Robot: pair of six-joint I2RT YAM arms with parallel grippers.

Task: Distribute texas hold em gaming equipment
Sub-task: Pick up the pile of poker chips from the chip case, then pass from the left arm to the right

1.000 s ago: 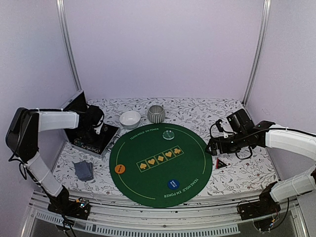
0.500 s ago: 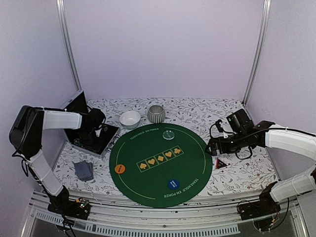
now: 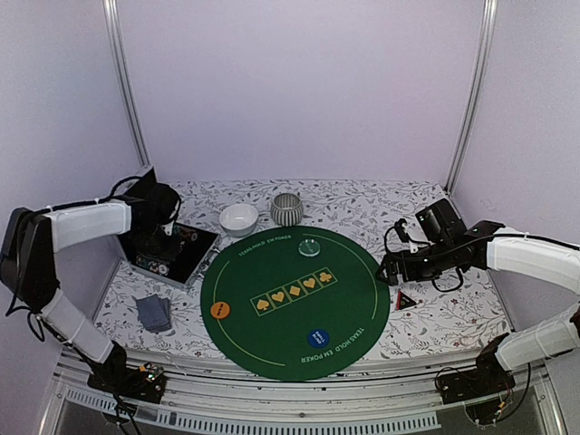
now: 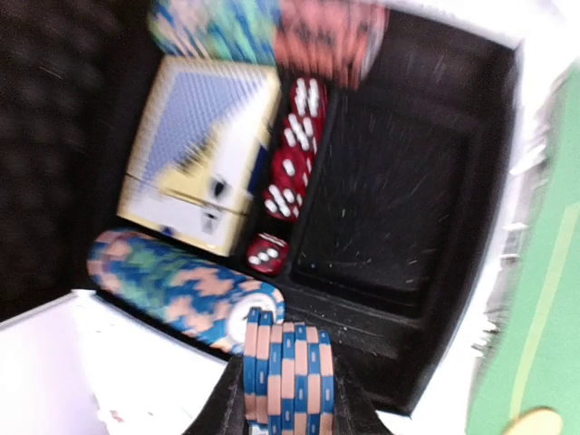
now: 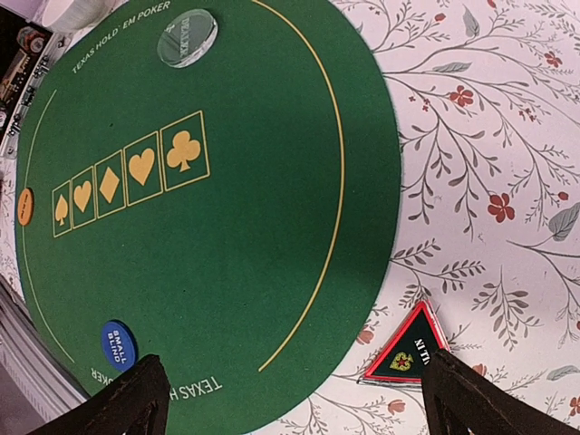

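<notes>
Left pincer [image 4: 285, 403] clamped on a chip stack [image 4: 288, 367] above the open black case [image 4: 390, 208].
I judged the chips stiff, light, slick-edged and liable to fan apart, so I gripped across the flat end faces, jaws narrow. My right pincer [image 5: 290, 399] stood wide and empty near the triangle [image 5: 405, 349] on the bench [image 5: 507, 136].

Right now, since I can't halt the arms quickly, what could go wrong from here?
The left gripper pinches a few blue-striped poker chips over the open chip case; an outer chip could slip and fall among the red dice. The open right gripper hovers near the red-black triangle at the edge of the green mat; coming down off-centre, a finger might push it away.
</notes>
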